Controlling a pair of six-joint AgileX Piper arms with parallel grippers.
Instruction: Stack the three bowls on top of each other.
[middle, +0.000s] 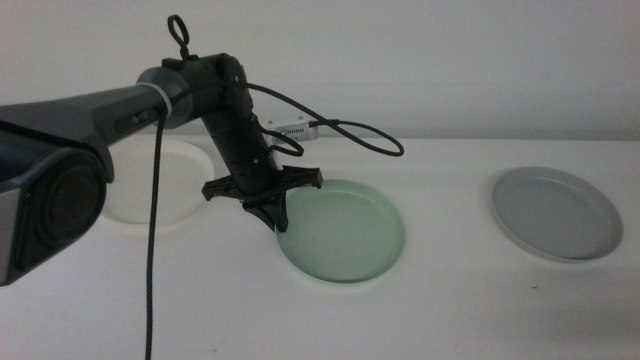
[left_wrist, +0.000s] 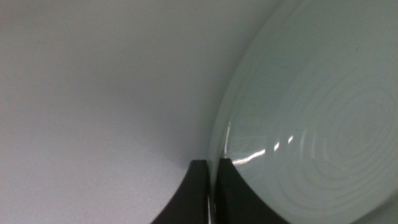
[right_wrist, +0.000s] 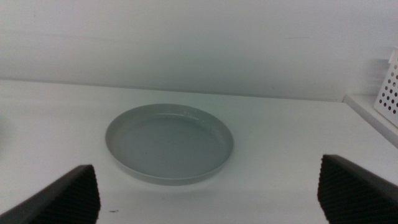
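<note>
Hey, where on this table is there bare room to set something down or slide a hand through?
Bare table lies between the mint green bowl and the grey bowl, and along the near edge in front of all the bowls. It is crowded between the cream-white bowl and the green one, where the left gripper pinches the green rim. The right gripper waits open near the grey bowl.

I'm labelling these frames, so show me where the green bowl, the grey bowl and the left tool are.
green bowl (middle: 345, 235): middle view, on its inner floor.
grey bowl (right_wrist: 165, 143): right wrist view, on its inner floor.
left tool (middle: 272, 222): middle view, at its tips, closed on the green bowl's near-left rim.
</note>
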